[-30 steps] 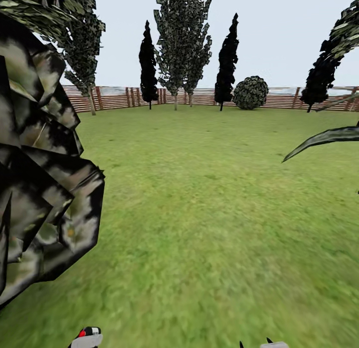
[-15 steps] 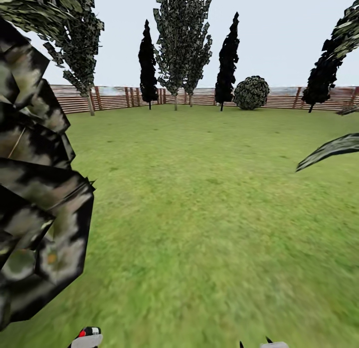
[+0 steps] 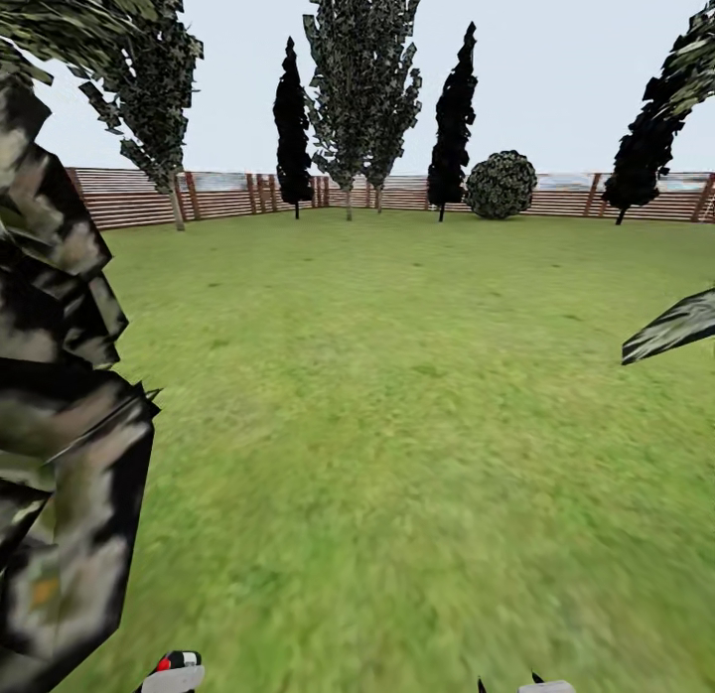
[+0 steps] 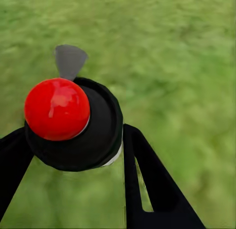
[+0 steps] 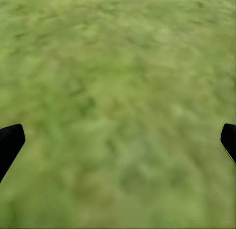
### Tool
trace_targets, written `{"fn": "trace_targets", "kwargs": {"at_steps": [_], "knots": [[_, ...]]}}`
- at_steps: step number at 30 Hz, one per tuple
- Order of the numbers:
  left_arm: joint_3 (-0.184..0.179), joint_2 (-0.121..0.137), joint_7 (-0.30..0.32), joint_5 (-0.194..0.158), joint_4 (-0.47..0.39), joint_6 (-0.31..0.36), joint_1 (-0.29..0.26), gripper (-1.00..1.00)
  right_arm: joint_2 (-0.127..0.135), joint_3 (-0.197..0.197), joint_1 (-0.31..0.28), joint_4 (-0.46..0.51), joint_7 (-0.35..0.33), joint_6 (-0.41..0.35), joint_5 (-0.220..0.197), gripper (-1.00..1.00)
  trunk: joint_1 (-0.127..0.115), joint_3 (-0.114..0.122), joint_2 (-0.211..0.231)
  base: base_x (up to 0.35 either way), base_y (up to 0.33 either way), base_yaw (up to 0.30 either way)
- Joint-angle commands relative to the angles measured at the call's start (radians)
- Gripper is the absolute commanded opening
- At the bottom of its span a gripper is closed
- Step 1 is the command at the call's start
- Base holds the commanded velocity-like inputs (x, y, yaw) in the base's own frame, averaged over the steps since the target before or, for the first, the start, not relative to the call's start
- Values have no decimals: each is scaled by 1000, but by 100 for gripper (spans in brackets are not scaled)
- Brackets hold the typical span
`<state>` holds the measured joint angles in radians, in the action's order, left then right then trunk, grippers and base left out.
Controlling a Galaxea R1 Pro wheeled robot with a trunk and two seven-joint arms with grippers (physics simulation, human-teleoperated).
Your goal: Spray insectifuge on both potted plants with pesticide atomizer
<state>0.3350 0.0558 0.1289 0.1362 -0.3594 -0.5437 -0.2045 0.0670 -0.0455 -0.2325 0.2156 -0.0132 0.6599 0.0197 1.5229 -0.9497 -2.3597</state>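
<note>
**Green lawn ahead, atomizer clamped in the left tool**

Green lawn (image 3: 397, 395) spreads across the garden, running back to a brown slatted fence (image 3: 228, 195) under a pale sky. Tall trees (image 3: 362, 87) stand along the fence line, with a round dark shrub (image 3: 500, 185) beside them. Close at the left edge of the head view, a large dark broad-leaved shrub (image 3: 60, 415) looms, and a single dark leaf (image 3: 675, 328) pokes in from the right edge.

The left tool (image 4: 73, 155) is clamped on the pesticide atomizer (image 4: 78, 125): black fingers (image 4: 147, 184) press each side of its dark round body, its red tip facing the wrist camera, grass beneath. The atomizer's red spot also peeks in at the bottom edge of the head view.

The right tool (image 5: 118, 140) stands wide apart, holding nothing, over bare grass.
</note>
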Motion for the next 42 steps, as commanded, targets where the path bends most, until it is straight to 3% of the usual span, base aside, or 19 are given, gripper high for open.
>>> {"fn": "trace_targets", "kwargs": {"at_steps": [1, 42], "knots": [[9, -1, 5, 10, 0, -4, -1, -100, 1, -4, -1, -1, 1, 3, 0, 100, 0, -1, 0, 338, 0, -158], [9, -1, 5, 10, 0, -4, -1, -100, 1, -4, -1, -1, 1, 3, 0, 100, 0, 20, 0, 338, 0, -215]]}}
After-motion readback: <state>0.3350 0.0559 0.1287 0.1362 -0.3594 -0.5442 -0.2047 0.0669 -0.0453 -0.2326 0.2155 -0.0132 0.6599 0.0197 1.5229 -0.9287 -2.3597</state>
